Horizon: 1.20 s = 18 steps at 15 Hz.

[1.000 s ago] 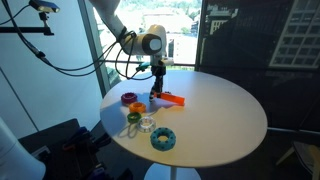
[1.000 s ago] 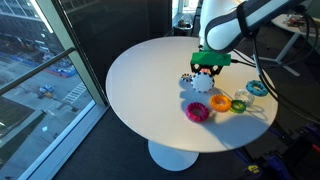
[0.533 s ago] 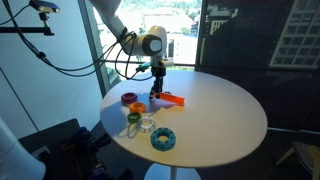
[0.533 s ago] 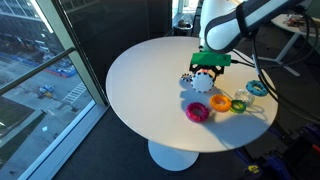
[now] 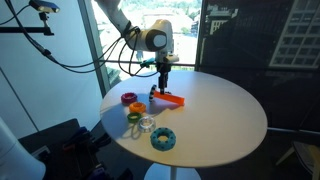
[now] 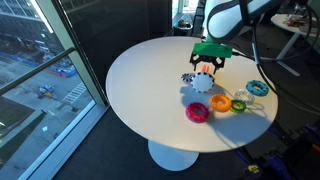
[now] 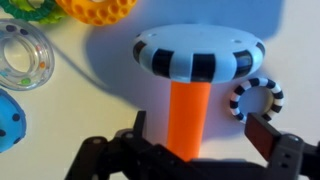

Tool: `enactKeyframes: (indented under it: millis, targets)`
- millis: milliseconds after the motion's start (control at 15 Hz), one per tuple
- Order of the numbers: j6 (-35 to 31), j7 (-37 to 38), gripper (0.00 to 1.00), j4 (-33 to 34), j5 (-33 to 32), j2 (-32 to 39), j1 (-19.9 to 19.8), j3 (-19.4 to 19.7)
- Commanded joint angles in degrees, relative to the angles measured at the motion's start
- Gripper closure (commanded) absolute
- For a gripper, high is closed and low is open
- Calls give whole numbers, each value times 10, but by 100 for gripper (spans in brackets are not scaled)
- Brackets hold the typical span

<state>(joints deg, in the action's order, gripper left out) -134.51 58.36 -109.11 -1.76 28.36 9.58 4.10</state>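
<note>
An orange post [image 7: 188, 115] with a wide black-and-white striped base disc [image 7: 200, 52] lies on its side on the round white table [image 5: 225, 115]. In the wrist view my gripper [image 7: 200, 130] is open and stands over the post near its striped base, one finger on each side, touching nothing. A small black-and-white striped ring [image 7: 255, 98] lies just beside the post, near the right finger [image 7: 266, 130]. In both exterior views the gripper [image 5: 163, 78] [image 6: 208, 64] hangs a little above the orange post [image 5: 172, 99] and its striped base [image 6: 198, 82].
Loose rings lie beside the toy: a purple ring [image 5: 130, 98], an orange ring [image 5: 135, 108], a green ring, a clear ring [image 5: 146, 124] and a teal ring [image 5: 162, 139]. Close to the table stand a glass wall [image 6: 40, 70] and dark equipment [image 5: 70, 145].
The jaws have opened off the orange post, and the gripper has risen a little above it. The post and rings have stayed where they were.
</note>
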Motion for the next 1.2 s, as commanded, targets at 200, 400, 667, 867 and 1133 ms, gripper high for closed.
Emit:
enactKeyframes:
  millis: [200,400,667,867,1133]
  targets:
    - [7,-4,0,21,5,1,-13,4]
    - [1,-1,0,32,5,9,-14,8]
    - [-3,2,0,45,6,23,-14,11]
    - [-3,2,0,56,7,37,-14,12]
    - [1,2,0,72,7,56,-13,14]
